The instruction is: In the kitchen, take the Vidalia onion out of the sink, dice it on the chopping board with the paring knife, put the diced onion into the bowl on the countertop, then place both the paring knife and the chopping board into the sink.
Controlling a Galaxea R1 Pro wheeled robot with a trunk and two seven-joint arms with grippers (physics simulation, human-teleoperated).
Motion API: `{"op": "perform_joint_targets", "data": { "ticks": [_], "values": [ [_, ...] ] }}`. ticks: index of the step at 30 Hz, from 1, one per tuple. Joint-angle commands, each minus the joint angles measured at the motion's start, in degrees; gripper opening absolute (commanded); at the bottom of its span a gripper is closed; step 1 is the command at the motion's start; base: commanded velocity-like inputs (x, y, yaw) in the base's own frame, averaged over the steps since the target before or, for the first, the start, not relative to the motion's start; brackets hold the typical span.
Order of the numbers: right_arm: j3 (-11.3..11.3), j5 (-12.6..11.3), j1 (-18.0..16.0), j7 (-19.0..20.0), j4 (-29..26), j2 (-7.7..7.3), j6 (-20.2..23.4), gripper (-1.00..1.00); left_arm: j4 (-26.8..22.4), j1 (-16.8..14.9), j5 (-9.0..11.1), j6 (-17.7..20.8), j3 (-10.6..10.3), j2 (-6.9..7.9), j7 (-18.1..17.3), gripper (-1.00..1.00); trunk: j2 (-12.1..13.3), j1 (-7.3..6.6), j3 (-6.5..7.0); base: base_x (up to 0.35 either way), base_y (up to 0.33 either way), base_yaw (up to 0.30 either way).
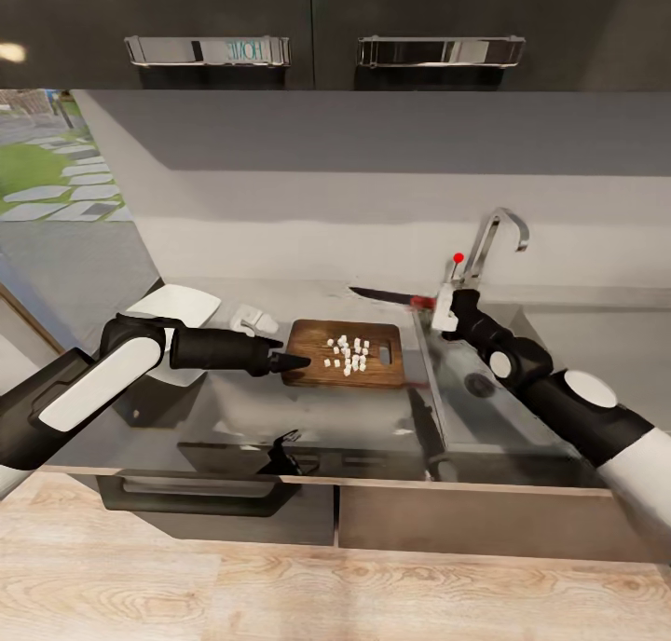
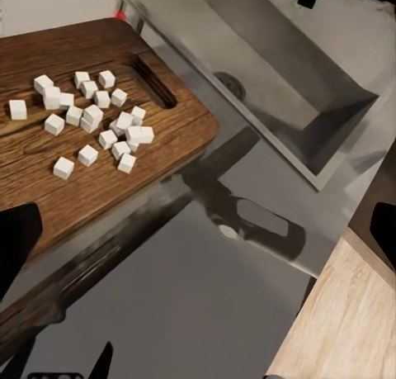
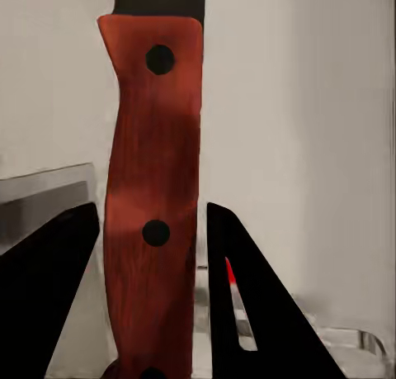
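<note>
The dark wooden chopping board (image 1: 312,369) (image 2: 74,177) lies on the glossy countertop (image 1: 233,413), just left of the sink (image 1: 522,417) (image 2: 289,82). Several small white cubes of diced onion (image 1: 348,353) (image 2: 92,115) sit on the board near its slot handle. My left gripper (image 1: 296,361) (image 2: 206,210) hovers open at the board's left end, with nothing between its fingers. My right gripper (image 1: 445,307) (image 3: 153,218) is shut on the paring knife (image 1: 387,296) (image 3: 153,148), held above the sink's back left corner with its blade pointing left. The white bowl (image 1: 182,303) stands at the far left, partly behind my left arm.
A chrome tap (image 1: 494,236) with a red knob (image 1: 458,257) rises behind the sink. The small white thing between the bowl and the board is part of my left wrist. The counter's front edge (image 1: 373,483) (image 2: 346,321) runs along the near side, with dark drawers below.
</note>
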Motion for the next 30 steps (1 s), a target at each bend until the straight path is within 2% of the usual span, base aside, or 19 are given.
{"op": "perform_joint_targets", "data": {
  "ticks": [1, 2, 4, 7, 8, 9, 10, 11, 12, 13, 14, 15, 16, 19, 20, 22, 26, 27, 30],
  "values": [
    [-3.9, 0.4, -0.1, 2.4, -0.1, -0.05, 0.4, -1.00, 0.0, -0.1, -0.2, -0.1, -0.1, 0.02, -0.3, 1.00, -0.1, 0.02, -0.08, 0.000, 0.000, 0.000],
    [-9.3, 0.1, -0.1, 5.6, -0.2, 0.06, 0.6, -1.00, 0.0, -0.1, -0.2, -0.3, 0.0, 0.01, -0.3, 1.00, -0.1, 0.02, -0.08, 0.000, 0.000, 0.000],
    [-11.3, -0.5, -0.1, 6.9, -0.1, 0.11, 1.0, -1.00, 0.1, -0.1, -0.2, -0.5, 0.0, 0.01, -0.3, 1.00, -0.1, 0.02, -0.08, 0.000, 0.000, 0.000],
    [-12.0, -1.7, -0.1, 7.2, -0.2, 0.13, 2.7, -1.00, 0.3, -0.1, -0.2, -0.5, 0.0, 0.02, -0.4, 1.00, -0.1, 0.02, -0.08, 0.000, 0.000, 0.000],
    [-12.2, -4.2, -0.1, 7.4, -0.1, 0.13, 7.7, -1.00, 0.5, -0.1, -0.1, -0.6, 0.1, 0.07, -0.4, 1.00, -0.1, 0.02, -0.08, 0.000, 0.000, 0.000],
    [-12.2, -5.7, -0.1, 7.4, -0.2, 0.15, 10.3, -1.00, 0.6, -0.1, -0.1, -0.6, 0.2, 0.10, -0.4, 1.00, -0.1, 0.02, -0.08, 0.000, 0.000, 0.000],
    [-12.2, -8.7, -0.1, 7.4, -0.2, 0.24, 14.6, -1.00, 0.6, -0.1, -0.1, -0.5, 0.2, 0.19, -0.4, 1.00, -0.1, 0.02, -0.08, 0.000, 0.000, 0.000],
    [-12.2, -9.4, -0.1, 7.4, -0.2, 0.25, 15.4, -1.00, 0.6, -0.1, -0.1, -0.5, 0.3, 0.21, -0.3, 1.00, -0.1, 0.02, -0.08, 0.000, 0.000, 0.000],
    [-12.2, -12.5, -0.1, 7.5, -0.2, 0.29, 17.3, -1.00, 0.6, -0.1, -0.1, -0.5, 0.3, 0.24, -0.4, 1.00, -0.1, 0.02, -0.08, 0.000, 0.000, 0.000],
    [-12.2, -14.5, -0.1, 7.5, -0.2, 0.29, 17.9, -1.00, 0.6, -0.1, -0.1, -0.5, 0.3, 0.25, -0.4, 1.00, -0.1, 0.02, -0.08, 0.000, 0.000, 0.000],
    [-12.2, -19.8, -0.1, 7.5, -0.2, 0.30, 18.7, -1.00, 0.7, -0.1, -0.1, -0.5, 0.3, 0.28, -0.3, 1.00, -0.1, 0.02, -0.08, 0.000, 0.000, 0.000],
    [-12.2, -21.4, -0.1, 7.5, -0.2, 0.30, 19.0, -1.00, 0.7, -0.1, -0.1, -0.5, 0.3, 0.30, -0.4, 1.00, -0.1, 0.02, -0.08, 0.000, 0.000, 0.000],
    [-12.1, -27.7, -0.1, 7.5, -0.2, 0.31, 21.6, -1.00, 0.7, -0.1, -0.1, -0.5, 0.4, 0.38, -0.3, 1.00, -0.1, 0.02, -0.08, 0.000, 0.000, 0.000],
    [-12.3, -35.5, -0.1, 7.5, -0.1, 0.23, 28.3, -1.00, 1.2, -0.1, -0.1, -0.5, 1.1, 0.61, -0.4, 1.00, -0.1, 0.02, -0.08, 0.000, 0.000, 0.000],
    [-12.6, -36.2, -0.1, 7.5, -0.1, 0.20, 29.1, -1.00, 1.5, -0.1, -0.1, -0.5, 1.3, 0.66, -0.4, 1.00, -0.1, 0.02, -0.08, 0.000, 0.000, 0.000],
    [-14.7, -37.4, -0.1, 7.5, -0.1, 0.15, 30.8, -1.00, 1.9, -0.1, -0.1, -0.5, 2.1, 0.70, -0.4, 1.00, -0.1, 0.02, -0.08, 0.000, 0.000, 0.000],
    [-18.9, -37.9, -0.1, 7.5, -0.1, 0.14, 35.4, -1.00, 2.0, -0.1, -0.1, -0.5, 2.7, 0.77, -0.4, 1.00, -0.1, 0.02, -0.08, 0.000, 0.000, 0.000],
    [-20.7, -39.5, -0.1, 7.5, -0.1, 0.19, 37.2, -1.00, 2.0, -0.1, -0.1, -0.5, 2.8, 0.79, -0.4, 1.00, -0.1, 0.02, -0.08, 0.000, 0.000, 0.000],
    [-22.4, -42.4, 0.1, 7.5, 0.0, 0.15, 42.1, -1.00, 2.0, -0.1, -0.1, -0.5, 2.9, 0.80, -0.3, 1.00, -0.1, 0.02, -0.08, 0.000, 0.000, 0.000]
  ]
}}
